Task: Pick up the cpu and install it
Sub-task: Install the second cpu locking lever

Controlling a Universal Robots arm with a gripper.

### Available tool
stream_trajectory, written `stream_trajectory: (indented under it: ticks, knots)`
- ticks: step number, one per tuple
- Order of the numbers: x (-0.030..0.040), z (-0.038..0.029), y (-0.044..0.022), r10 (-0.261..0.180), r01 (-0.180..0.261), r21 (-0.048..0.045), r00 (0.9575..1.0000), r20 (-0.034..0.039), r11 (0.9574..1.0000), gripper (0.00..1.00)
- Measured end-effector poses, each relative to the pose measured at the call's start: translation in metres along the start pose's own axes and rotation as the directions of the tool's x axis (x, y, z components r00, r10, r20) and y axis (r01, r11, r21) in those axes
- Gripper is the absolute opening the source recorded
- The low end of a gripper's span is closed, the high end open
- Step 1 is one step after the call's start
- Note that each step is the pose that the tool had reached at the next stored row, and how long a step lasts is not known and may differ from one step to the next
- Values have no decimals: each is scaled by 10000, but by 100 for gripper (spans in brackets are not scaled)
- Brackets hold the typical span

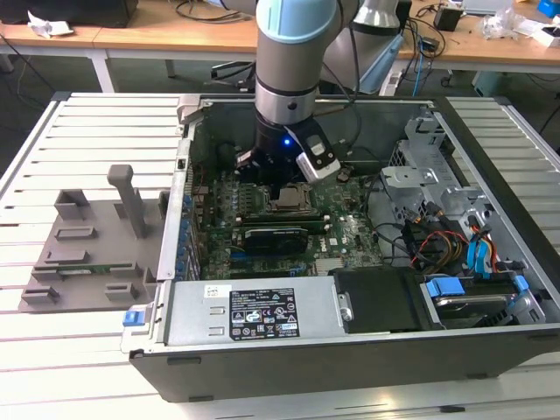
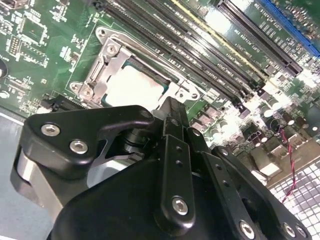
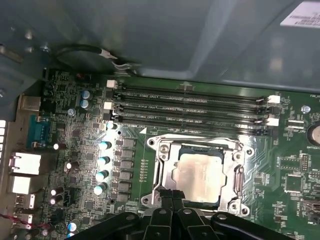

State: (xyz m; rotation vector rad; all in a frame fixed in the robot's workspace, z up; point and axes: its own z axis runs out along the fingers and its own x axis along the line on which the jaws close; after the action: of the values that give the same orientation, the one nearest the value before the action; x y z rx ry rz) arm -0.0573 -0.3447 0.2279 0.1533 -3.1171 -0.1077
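1. Your cpu [image 3: 200,176] lies flat in the socket frame [image 3: 197,172] on the green motherboard [image 3: 280,170]; in both wrist views its silvery top shows, square inside the metal frame, also at [image 2: 134,86].
2. Your claw [image 3: 172,196] hangs just above the near edge of that frame. In the first wrist view its black fingers [image 3: 165,197] meet tip to tip, pressed together with nothing between them, and they overlap the edge of the socket frame.
3. In the second wrist view you see the claw's black body [image 2: 165,190] with its bolted links, close over the cpu.
4. Beside the socket, four long black memory slots [image 3: 190,107] run parallel to one side of the frame.
5. In the exterior view, your arm [image 1: 293,61] reaches straight down into the open computer case [image 1: 350,254], and a blue light glows on its wrist.
6. The case lies on its side on the slatted white table [image 1: 96,131].
7. At the exterior view's left of the case, a grey plastic tray [image 1: 87,254] with upright posts sits on the table, near the case wall.
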Motion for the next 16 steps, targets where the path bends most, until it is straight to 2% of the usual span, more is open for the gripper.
stream_trajectory:
  ticks: [3,7,9,10,13,15,16]
  knots:
    - [-56,0,50,4,-4,62,10000,-23,10000,11]
    - [-146,-1,75,10,-8,177,10000,-91,9998,11]
    - [-253,-3,78,18,-14,248,9998,-181,9997,11]
    - [-275,-15,82,20,-14,277,9998,-196,9996,11]
    - [-284,-94,96,23,-16,318,9998,-201,9995,11]
    - [-283,-172,106,23,-17,326,9998,-200,9995,11]
    - [-282,-260,116,23,-16,340,9998,-202,9994,11]
